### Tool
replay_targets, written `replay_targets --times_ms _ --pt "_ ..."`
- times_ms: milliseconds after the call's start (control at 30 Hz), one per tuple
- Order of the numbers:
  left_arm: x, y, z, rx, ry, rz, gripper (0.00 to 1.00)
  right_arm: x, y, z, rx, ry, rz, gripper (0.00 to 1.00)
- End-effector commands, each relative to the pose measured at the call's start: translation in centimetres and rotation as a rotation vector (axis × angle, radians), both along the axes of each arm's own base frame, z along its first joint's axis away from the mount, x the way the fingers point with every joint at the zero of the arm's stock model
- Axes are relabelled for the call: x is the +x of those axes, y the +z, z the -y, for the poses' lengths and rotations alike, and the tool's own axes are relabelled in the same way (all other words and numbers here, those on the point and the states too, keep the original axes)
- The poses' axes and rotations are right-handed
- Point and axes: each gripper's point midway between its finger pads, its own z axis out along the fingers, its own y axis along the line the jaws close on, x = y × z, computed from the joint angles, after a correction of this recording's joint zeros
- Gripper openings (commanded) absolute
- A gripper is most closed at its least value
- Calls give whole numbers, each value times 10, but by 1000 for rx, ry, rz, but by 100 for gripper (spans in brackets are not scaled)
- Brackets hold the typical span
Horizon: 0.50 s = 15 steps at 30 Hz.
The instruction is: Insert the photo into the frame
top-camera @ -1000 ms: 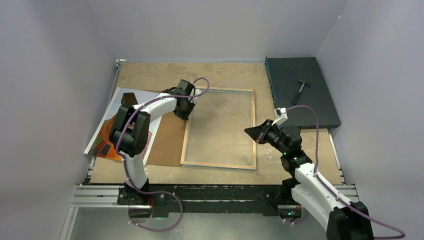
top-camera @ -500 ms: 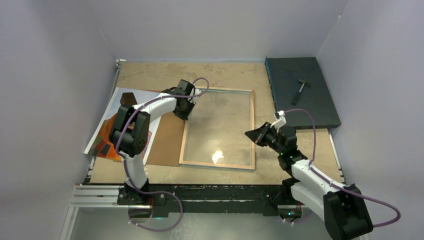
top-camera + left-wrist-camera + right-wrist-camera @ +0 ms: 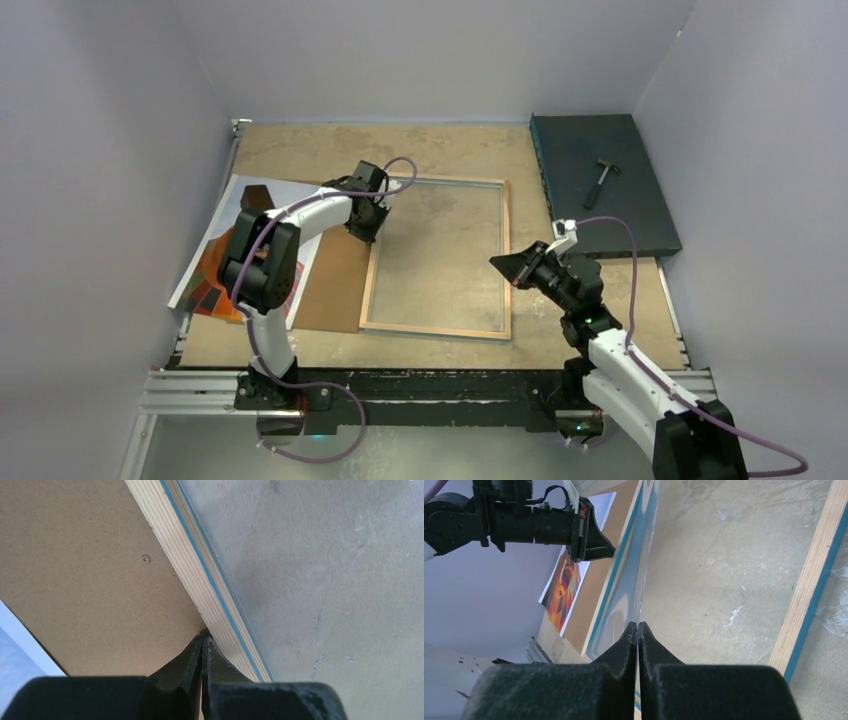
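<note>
Above brown tabletop (image 3: 430, 150), closed left gripper (image 3: 203, 640) touches frame (image 3: 177, 545).

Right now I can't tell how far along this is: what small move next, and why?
Probably ease the clear pane, pinched by the right fingers, down flat into the frame: the photo lies outside it, partly on the brown board, and the shut left fingers sit at the frame's left rail.
</note>
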Motion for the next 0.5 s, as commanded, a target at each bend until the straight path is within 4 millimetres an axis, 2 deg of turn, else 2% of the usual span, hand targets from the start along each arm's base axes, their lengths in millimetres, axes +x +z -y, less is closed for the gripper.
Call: replay_targets --times_ms 0,267,467 --pt "-1 13 10 -99 8 10 0 8 7 -2 4 -5 46 0" --pt "2 17 3 -119 27 9 0 12 7 -4 22 -6 47 0" --pt "1 11 3 -117 26 -3 0 6 22 -10 53 40 93 0"
